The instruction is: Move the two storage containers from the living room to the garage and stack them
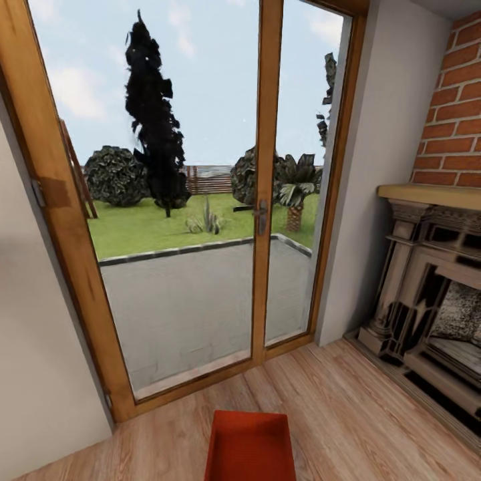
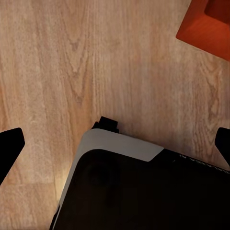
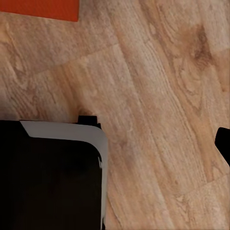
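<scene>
One orange-red storage container (image 1: 249,446) sits on the near wood-plank floor (image 1: 347,401); stiff, light plastic, likely best gripped at opposite rims. Left hand (image 2: 115,143) spread apart; right hand's state cannot be told.

1. One orange-red rectangular open-top plastic bin (image 1: 250,446) sits at the bottom centre of the head view, on the light wood-plank floor (image 1: 347,407).
2. Two wood-framed glass door panels (image 1: 180,200) fill the upper left and centre of the head view; one dark metal door handle (image 1: 261,215) is on the frame between them.
3. One stone fireplace (image 1: 434,307) with one wooden mantel (image 1: 431,196) stands at the right edge, under one red brick chimney (image 1: 454,113) at the upper right.
4. Outside, one tall dark cypress-like tree (image 1: 155,113), two rounded dark bushes (image 1: 117,176), one small palm (image 1: 296,187) and one slatted fence (image 1: 208,179).
5. One white-edged black robot base corner (image 2: 120,143) in the left wrist view, one (image 3: 67,132) in the right wrist view.
</scene>
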### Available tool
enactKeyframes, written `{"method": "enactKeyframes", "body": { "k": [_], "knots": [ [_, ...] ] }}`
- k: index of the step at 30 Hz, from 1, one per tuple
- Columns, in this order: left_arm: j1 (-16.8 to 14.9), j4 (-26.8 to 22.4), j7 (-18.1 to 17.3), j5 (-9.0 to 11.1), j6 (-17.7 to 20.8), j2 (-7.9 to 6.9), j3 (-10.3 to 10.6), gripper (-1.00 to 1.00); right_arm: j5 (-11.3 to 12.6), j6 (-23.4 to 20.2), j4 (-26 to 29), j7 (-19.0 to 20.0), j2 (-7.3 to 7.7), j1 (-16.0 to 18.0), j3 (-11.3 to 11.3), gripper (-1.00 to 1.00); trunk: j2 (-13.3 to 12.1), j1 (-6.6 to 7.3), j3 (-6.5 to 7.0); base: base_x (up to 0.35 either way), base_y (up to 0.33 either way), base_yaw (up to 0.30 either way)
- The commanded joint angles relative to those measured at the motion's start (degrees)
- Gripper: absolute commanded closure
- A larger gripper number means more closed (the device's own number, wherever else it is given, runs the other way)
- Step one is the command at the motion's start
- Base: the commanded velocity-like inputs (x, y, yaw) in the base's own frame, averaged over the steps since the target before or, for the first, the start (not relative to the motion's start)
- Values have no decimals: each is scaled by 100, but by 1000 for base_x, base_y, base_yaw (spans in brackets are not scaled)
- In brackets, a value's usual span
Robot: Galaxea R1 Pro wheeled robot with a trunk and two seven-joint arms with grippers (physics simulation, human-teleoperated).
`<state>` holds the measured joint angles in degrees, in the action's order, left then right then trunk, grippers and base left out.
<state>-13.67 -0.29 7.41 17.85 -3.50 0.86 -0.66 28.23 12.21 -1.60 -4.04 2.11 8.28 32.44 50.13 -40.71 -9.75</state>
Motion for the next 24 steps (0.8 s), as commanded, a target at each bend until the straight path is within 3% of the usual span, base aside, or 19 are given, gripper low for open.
{"method": "enactKeyframes", "body": {
  "k": [1, 13, 24],
  "knots": [
    [-4, 3, 14, 23, -19, 2, -4, -100, 42, 27, -15, -1, -2, 7, 46, -100, 6, -1, -8, 0, -11, 0],
    [-6, 3, 13, 25, -19, -6, -5, -100, 42, 27, -15, -18, -4, 7, 43, -100, 6, -1, -8, 0, -206, 0],
    [-4, 3, 14, 39, -19, -13, -5, -100, 42, 27, -15, -27, -9, 7, 43, -100, 6, -1, -8, 6, -14, 0]
  ]
}}
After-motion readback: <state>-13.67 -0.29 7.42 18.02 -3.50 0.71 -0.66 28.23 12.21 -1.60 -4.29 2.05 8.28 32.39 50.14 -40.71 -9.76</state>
